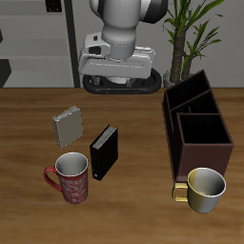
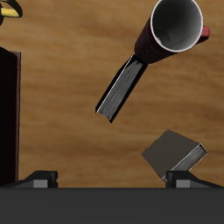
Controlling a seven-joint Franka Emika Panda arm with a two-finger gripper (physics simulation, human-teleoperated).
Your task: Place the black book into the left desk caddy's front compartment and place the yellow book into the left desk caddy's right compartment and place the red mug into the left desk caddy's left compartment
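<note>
The black book (image 1: pixel 105 151) (image 2: pixel 122 87) stands on its edge mid-table. Touching or nearly touching it, nearer the front edge, is the red mug (image 1: pixel 71 177) (image 2: pixel 175 26), upright with a whitish inside. The yellow book (image 1: pixel 69 125) (image 2: pixel 175 153), pale grey-tan, stands a little farther back. The left desk caddy (image 1: pixel 195 124) (image 2: pixel 7 114), dark brown with inner dividers, stands apart from all of them, and its cells look empty. My gripper (image 1: pixel 120 86) (image 2: pixel 112 179) hangs high above the table's back, open, its fingertips (image 2: pixel 39 178) wide apart and holding nothing.
A glossy cream-yellow mug (image 1: pixel 203 189) (image 2: pixel 9 10) stands just in front of the caddy, near the front edge. A potted plant (image 1: pixel 191 33) rises behind the table's back edge, beyond the caddy.
</note>
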